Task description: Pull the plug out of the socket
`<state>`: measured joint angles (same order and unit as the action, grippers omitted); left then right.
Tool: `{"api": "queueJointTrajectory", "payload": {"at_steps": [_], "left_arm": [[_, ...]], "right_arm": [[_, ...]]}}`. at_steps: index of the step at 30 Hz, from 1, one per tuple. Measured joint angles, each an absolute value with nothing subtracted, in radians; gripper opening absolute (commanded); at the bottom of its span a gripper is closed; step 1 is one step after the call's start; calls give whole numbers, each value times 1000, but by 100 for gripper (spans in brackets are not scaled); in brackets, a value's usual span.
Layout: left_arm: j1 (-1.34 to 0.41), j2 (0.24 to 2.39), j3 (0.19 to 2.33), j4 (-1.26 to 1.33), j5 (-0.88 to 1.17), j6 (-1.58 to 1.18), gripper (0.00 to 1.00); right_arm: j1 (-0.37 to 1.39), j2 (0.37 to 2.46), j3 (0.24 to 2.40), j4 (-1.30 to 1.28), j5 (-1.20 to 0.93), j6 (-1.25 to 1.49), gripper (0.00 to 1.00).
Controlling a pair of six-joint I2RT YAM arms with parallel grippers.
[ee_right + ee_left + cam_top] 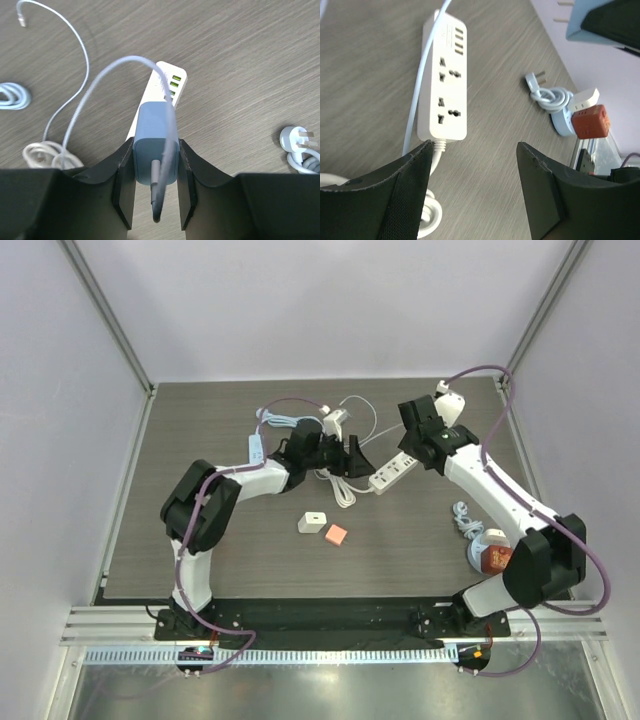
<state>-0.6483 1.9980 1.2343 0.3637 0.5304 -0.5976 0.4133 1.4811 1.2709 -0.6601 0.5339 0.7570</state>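
Right fingers (121, 185) clench the blue-grey plug (155, 150) — cable looping off it — held above the white strip (172, 75). The left wrist and top external views show the strip's sockets bare on the bench (510, 100) — left fingers (405, 195) stand released, grasping nothing.

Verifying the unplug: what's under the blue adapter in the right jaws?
The white power strip, USB end showing, on the table. The adapter hides the rest of the strip and its own prongs here; the left wrist view shows both sockets empty.
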Motion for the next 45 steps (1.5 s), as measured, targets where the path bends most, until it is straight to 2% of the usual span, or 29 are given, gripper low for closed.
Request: {"api": "queueJointTrajectory", "payload": {"at_steps": [7,13,19,31,40,45], "left_arm": [[-576,1934,1170,468,506,-616,71],[-537,1934,1125,481,454,-641,77],[-516,1922,1096,460,355,-635,77],[-433,1888,1032,511,365,-664,75],[-432,1890,1031,563,390,-700,75],[-431,1890,1031,574,394,-701,75]], "right_arm": [[416,1365,1305,-691,521,731,1],[417,1270,1395,-736,530,714,1],[417,1142,1441,-768,537,710,1],[418,1027,1480,-849,405,588,1],[418,902,1808,-883,395,494,1],[418,855,1835,-884,331,484,1]]}}
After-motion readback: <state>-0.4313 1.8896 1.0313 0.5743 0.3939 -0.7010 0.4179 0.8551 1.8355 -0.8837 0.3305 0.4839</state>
